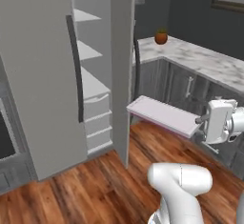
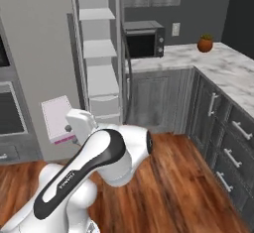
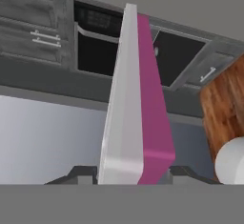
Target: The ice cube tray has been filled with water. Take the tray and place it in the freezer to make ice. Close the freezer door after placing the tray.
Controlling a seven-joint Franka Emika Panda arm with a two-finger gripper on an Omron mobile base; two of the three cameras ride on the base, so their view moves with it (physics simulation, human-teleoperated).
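A simulated kitchen with a reddish wood floor (image 1: 95, 189), dark grey cabinets and a pale marble counter (image 1: 209, 61) that runs across the upper right of the left base view. The freezer (image 1: 93, 89) stands at the left of both base views with its interior exposed: white shelves above, drawers below. The freezer door (image 1: 38, 75) is swung wide, the closed door's grey face and long dark curved handle (image 1: 75, 66) filling the left of the left base view.

The gripper (image 1: 199, 120) sits at the right edge of that view, its fingers closed narrowly on one short end of the ice cube tray (image 1: 162, 115). The tray is held level in the air above the floor, near the middle of the frame. Its long axis runs from the gripper at right up toward the left, with the free end pointing at the open compartment and close to the edge of the open door.

In the right base view the gripper is visible above the arm; the tray (image 2: 58, 118) shows at centre left as a pale slab with a pink lower edge. That view also shows a black microwave (image 2: 144, 38) on the counter, and a small potted plant (image 2: 205, 42). The hand view looks straight along the tray (image 3: 126, 104), white on top, magenta (image 3: 152, 118) down one side, the dark fingertips (image 3: 81, 173) pressed at its near end.
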